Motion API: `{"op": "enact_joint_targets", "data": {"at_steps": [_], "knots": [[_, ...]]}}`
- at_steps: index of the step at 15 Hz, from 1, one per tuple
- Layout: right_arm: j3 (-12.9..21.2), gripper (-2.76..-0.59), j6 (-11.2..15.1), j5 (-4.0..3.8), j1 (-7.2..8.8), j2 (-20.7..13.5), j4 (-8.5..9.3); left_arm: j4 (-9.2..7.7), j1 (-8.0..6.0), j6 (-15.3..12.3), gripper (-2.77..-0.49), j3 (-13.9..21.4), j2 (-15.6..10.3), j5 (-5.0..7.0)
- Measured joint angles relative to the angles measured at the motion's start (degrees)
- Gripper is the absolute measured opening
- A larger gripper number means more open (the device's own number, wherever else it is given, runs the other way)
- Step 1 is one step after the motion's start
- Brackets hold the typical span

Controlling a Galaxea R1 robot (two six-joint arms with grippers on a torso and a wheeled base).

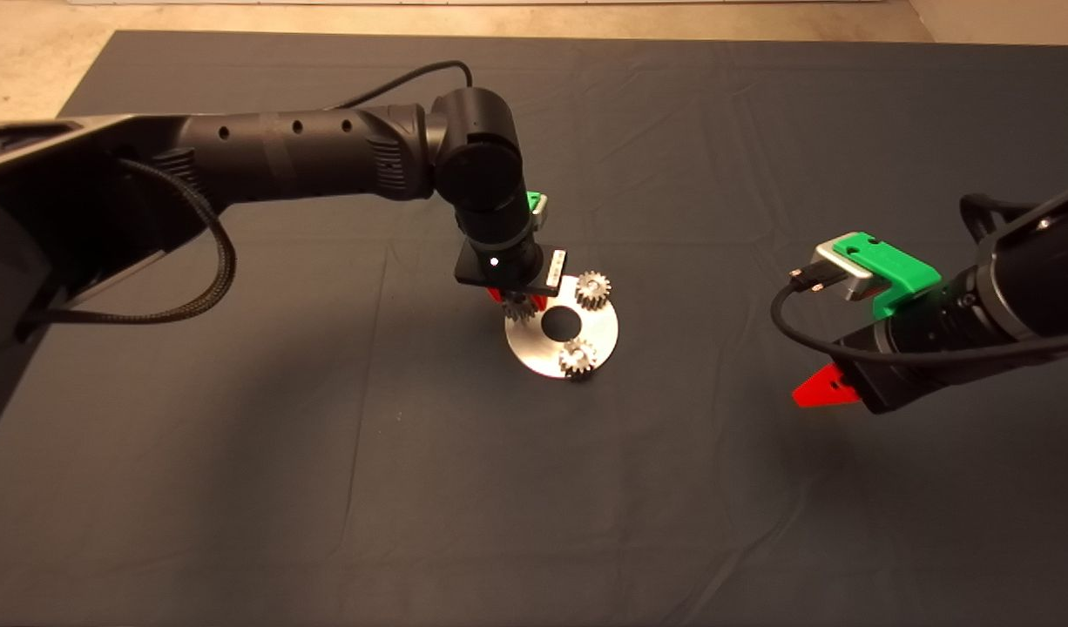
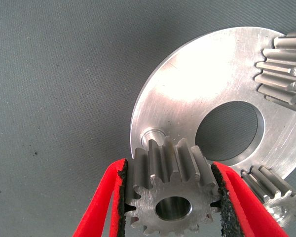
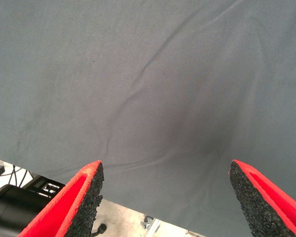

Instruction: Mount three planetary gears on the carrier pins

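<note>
The silver disc [image 1: 597,338] lies mid-mat with carrier pins on it. Two planetary gears sit on pins: one at the far right [image 1: 593,289], one at the near side [image 1: 577,357]. My left gripper [image 1: 517,302] hangs over the disc's left edge, shut on a third gear [image 2: 170,190]. That gear hovers just short of the bare pin [image 2: 152,135] and covers part of it in the left wrist view. The seated gears [image 2: 282,69] [image 2: 274,190] show at that view's edge. My right gripper [image 3: 165,195] is open over bare mat at the right.
The dark mat [image 1: 325,488] is wrinkled but bare around the disc. Beige floor [image 1: 37,61] shows beyond the mat's far left corner. The right arm [image 1: 978,322] and its cable hover over the right side.
</note>
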Motion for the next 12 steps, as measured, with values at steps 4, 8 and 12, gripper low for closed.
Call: {"op": "enact_joint_targets", "data": {"at_steps": [4,8,12], "knots": [[-0.05,-1.47,0.00,0.00,-0.02,0.13,0.01,0.07,0.35,-0.16,-2.31,-2.43,0.27,-0.11],[-0.05,-1.47,0.00,0.00,-0.02,0.16,0.03,-0.08,0.28,-0.13,-2.31,-3.19,0.44,0.50],[-0.05,-1.47,0.00,0.00,-0.01,0.13,0.01,-0.07,0.24,0.04,-2.23,-3.19,0.37,0.57]]}}
